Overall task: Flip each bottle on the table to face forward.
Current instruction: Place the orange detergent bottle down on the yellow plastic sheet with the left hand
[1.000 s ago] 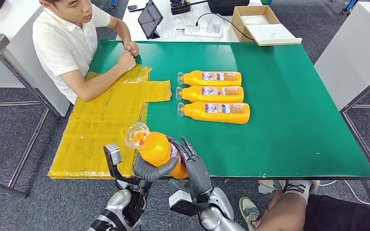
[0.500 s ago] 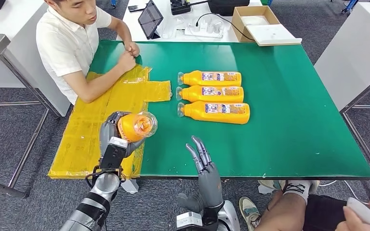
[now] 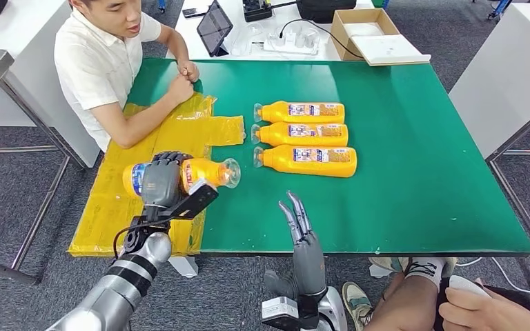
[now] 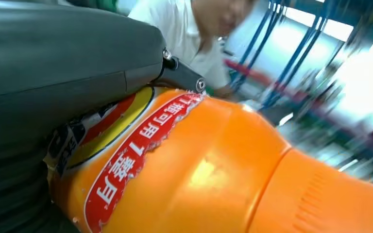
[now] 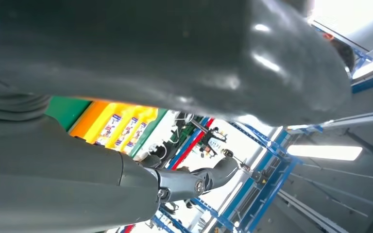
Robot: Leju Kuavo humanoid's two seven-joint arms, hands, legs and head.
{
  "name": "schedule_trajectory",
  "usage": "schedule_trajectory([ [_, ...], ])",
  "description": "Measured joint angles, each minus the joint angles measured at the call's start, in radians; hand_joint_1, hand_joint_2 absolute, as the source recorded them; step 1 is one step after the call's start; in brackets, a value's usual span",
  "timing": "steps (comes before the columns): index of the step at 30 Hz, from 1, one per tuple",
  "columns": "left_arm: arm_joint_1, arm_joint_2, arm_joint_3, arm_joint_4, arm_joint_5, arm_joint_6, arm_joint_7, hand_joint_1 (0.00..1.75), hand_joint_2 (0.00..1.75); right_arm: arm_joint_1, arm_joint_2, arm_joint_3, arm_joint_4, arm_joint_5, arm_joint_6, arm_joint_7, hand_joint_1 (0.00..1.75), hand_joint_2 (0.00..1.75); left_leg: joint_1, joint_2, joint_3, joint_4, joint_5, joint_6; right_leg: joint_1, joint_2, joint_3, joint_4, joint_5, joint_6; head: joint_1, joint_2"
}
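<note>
Bottle number four, orange with a clear cap, lies sideways in the left hand above the yellow plastic sheet at the table's left edge, its cap pointing right toward the green table and its label partly visible between the fingers. The left arm reaches up from the lower left, forearm slanting toward the table, and the hand wraps the bottle's middle from the near side, dark fingers curled over the top. In the left wrist view the same bottle sits right against the hand's grey cover, its red and white label edge torn.

Three more orange bottles lie side by side on the green mat, just right of the held one and apart from it, caps to the left and labels up. A person in a white shirt sits at the far left corner with one forearm resting on the sheet. Behind the table stand a tablet and an open cardboard box. Another person's shoe and hand show at the lower right.

The right hand stands upright at the table's near edge, fingers straight, close together, pointing up, holding nothing and touching nothing.
</note>
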State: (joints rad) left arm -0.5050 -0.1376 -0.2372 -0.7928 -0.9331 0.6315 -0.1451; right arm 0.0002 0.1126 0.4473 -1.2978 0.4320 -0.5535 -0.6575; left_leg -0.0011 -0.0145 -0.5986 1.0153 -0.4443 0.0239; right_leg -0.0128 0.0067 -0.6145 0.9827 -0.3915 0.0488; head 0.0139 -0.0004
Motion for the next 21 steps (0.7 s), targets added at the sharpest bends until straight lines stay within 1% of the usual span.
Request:
schedule_trajectory([
  [2, -0.042, 0.005, -0.024, 0.084, -0.077, -0.049, 0.067, 1.75, 1.75, -0.001, 0.004, -0.005, 0.0, 0.003, 0.011, 0.002, 0.0, 0.0, 0.0, 0.0, 0.0, 0.0, 0.0, 0.0, 0.0, 0.0, 0.0, 0.0, 0.001, -0.001, 0.0, 0.0],
  [5, -0.08, 0.008, -0.052, 0.173, -0.129, -0.138, 0.116, 1.75, 1.75, -0.001, 0.009, -0.015, 0.0, 0.008, 0.027, 0.005, 0.0, 0.0, 0.0, 0.0, 0.0, 0.0, 0.001, 0.0, 0.0, 0.0, 0.0, 0.0, 0.001, -0.001, 0.0, 0.0],
  [7, -0.095, 0.008, -0.068, 0.211, -0.15, -0.175, 0.14, 1.75, 1.75, -0.001, 0.012, -0.021, 0.0, 0.01, 0.033, 0.005, 0.0, 0.0, 0.0, 0.0, -0.001, 0.0, 0.001, 0.0, 0.0, 0.0, 0.0, 0.0, 0.001, -0.001, 0.0, 0.0],
  [12, -0.13, 0.008, -0.087, 0.272, -0.164, -0.249, 0.167, 1.75, 1.75, -0.001, 0.019, -0.034, 0.0, 0.01, 0.041, 0.006, 0.0, 0.0, 0.0, 0.0, -0.001, 0.0, 0.001, 0.0, 0.0, 0.0, -0.001, 0.0, 0.001, -0.001, 0.0, 0.0],
  [14, -0.144, 0.008, -0.09, 0.288, -0.16, -0.279, 0.164, 1.75, 1.75, -0.001, 0.021, -0.04, 0.0, 0.009, 0.045, 0.007, 0.0, 0.0, 0.0, 0.0, -0.001, 0.0, 0.001, 0.0, 0.0, 0.0, -0.001, 0.0, 0.001, -0.001, 0.0, 0.0],
  [17, -0.157, 0.008, -0.09, 0.303, -0.15, -0.299, 0.152, 1.75, 1.75, -0.001, 0.025, -0.047, 0.0, 0.007, 0.047, 0.008, 0.0, 0.0, 0.0, 0.0, -0.001, 0.0, 0.001, 0.0, 0.0, 0.0, 0.0, 0.0, 0.001, -0.001, 0.0, 0.0],
  [18, -0.16, 0.008, -0.091, 0.306, -0.147, -0.302, 0.15, 1.69, 1.75, -0.001, 0.026, -0.049, 0.0, 0.007, 0.048, 0.008, 0.0, 0.0, 0.0, 0.0, -0.001, 0.0, 0.001, 0.0, 0.0, 0.0, 0.0, 0.0, 0.001, -0.001, 0.0, 0.0],
  [19, -0.163, 0.008, -0.091, 0.31, -0.145, -0.304, 0.148, 1.32, 1.75, -0.001, 0.027, -0.051, 0.0, 0.007, 0.048, 0.008, 0.0, 0.0, 0.0, 0.0, 0.0, 0.0, 0.001, 0.0, 0.0, 0.0, 0.0, 0.0, 0.001, -0.001, 0.0, 0.0],
  [21, -0.166, 0.008, -0.091, 0.315, -0.14, -0.308, 0.143, 0.45, 1.75, -0.001, 0.029, -0.055, 0.001, 0.006, 0.048, 0.008, 0.0, 0.0, 0.0, 0.0, 0.0, 0.0, 0.001, 0.0, 0.0, 0.0, 0.0, 0.0, 0.001, -0.001, 0.0, 0.0],
])
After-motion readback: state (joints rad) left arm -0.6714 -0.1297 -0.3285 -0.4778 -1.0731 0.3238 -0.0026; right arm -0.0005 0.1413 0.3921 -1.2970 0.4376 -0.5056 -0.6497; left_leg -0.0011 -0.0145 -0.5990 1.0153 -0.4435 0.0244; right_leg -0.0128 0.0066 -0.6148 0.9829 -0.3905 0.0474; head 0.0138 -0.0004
